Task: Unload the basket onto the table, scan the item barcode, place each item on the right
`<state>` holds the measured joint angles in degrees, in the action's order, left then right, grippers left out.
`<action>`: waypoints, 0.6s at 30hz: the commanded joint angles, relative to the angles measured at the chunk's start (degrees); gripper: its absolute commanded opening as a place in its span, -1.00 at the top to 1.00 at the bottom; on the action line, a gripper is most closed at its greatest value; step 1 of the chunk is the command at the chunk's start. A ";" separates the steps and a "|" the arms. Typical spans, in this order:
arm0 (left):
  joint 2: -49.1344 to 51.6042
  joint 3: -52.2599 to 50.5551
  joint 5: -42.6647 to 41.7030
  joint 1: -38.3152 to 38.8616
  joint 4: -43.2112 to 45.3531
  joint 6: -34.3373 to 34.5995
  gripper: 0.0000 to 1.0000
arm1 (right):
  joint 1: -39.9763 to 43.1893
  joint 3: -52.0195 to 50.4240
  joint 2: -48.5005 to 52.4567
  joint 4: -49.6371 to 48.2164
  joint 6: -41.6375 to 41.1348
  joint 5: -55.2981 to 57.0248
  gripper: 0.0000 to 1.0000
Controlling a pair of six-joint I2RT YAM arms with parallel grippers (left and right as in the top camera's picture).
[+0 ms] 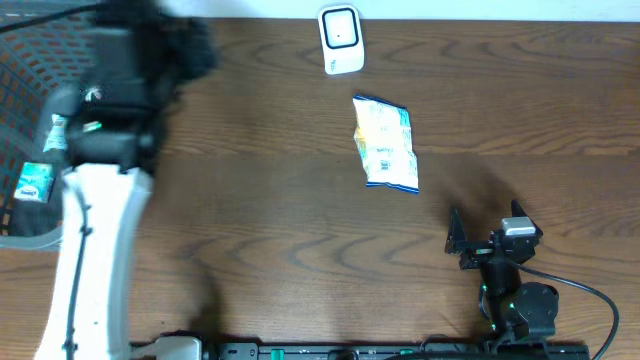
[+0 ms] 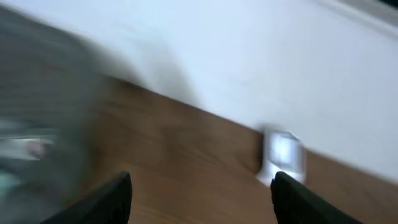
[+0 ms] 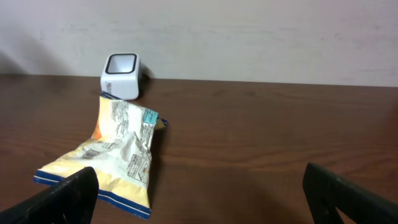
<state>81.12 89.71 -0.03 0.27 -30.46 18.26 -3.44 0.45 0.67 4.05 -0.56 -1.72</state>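
A robot lab bench staged like a shop checkout: a dark brown wood-grain table (image 1: 300, 200) against a plain white wall (image 3: 249, 31) carries a small white boxy barcode scanner (image 1: 340, 38), beside a grey plastic mesh basket (image 1: 20, 60) holding a green-and-white packet (image 1: 35, 182), with 2 robot arms, one white (image 1: 95, 260) and one black (image 1: 515, 300).

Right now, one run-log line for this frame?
left gripper open, empty, beside basket | right gripper open, empty | snack bag on table, apart from scanner, unheld

We're looking at a crinkled yellow-and-white snack bag (image 1: 385, 143) with blue edges, lying flat mid-table, printed side facing up. The little white scanner (image 1: 341, 38) is sitting near it at the table's far edge, not touching.
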 commanded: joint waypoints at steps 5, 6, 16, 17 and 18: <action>-1.51 1.27 8.79 -17.55 -8.02 -1.11 -0.40 | 0.50 -0.13 -0.28 0.20 0.20 -0.33 -0.99; -0.96 1.27 8.90 -19.50 -9.53 -1.11 -0.40 | 0.50 -0.13 -0.28 0.20 0.20 -0.33 -0.99; 9.90 1.27 8.92 -34.32 -22.86 -1.09 -0.58 | 0.50 -0.13 -0.28 0.20 0.20 -0.33 -0.98; 11.30 1.27 8.87 -35.08 -23.67 -1.07 -0.69 | 0.50 -0.13 -0.28 0.20 0.20 -0.33 -0.99; 12.17 1.27 8.85 -35.41 -24.17 -1.07 -0.85 | 0.50 -0.13 -0.28 0.20 0.20 -0.33 -0.98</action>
<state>90.94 89.97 8.05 -33.80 -53.36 17.87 -3.44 0.45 0.67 4.05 -0.56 -1.72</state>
